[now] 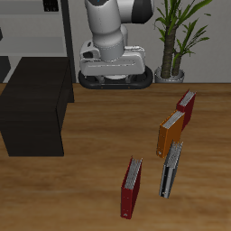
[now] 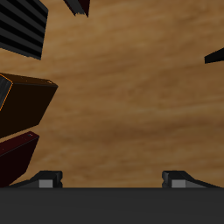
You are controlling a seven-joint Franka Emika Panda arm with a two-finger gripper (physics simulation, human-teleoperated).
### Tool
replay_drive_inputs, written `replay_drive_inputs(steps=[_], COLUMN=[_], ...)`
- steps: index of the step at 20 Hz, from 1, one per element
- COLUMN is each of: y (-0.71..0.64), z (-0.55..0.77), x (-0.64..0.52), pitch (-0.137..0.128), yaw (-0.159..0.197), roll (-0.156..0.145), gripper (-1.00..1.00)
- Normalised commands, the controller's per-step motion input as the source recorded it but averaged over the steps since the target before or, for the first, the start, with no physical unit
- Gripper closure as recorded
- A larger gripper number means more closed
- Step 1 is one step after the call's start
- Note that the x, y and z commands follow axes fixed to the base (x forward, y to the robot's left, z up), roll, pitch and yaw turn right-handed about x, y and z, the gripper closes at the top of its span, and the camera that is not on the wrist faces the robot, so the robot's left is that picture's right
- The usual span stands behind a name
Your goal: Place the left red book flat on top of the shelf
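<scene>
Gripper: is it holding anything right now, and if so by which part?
Nothing is held. The gripper is open above bare wood, its fingertips touching nothing; the left red book stands untouched on the table.

I see the wooden table top in warm brown with a fine darker grain. At nine o'clock the low boxy shelf is matte black all over. At three o'clock the slim left red book has a deep red cover and pale grey-white pages. The second slim red book, at six o'clock, has the same colours. Between them stand a bright orange hardcover book and a black hardcover book with grey pages.
</scene>
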Motion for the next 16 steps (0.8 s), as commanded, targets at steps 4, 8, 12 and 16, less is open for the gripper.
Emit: replay_drive_inputs(steps=[4, 8, 12, 16], y=[0.07, 0.25, 0.29, 0.70], z=[0.02, -0.05, -0.11, -0.23], x=[0.00, -0.04, -0.10, -0.28], pitch=[-0.013, -0.027, -0.028, -0.042], yaw=[-0.004, -0.001, -0.025, 0.003], roll=[-0.005, -0.027, -0.041, 0.000], gripper=[-1.00, -1.00, -1.00, -1.00])
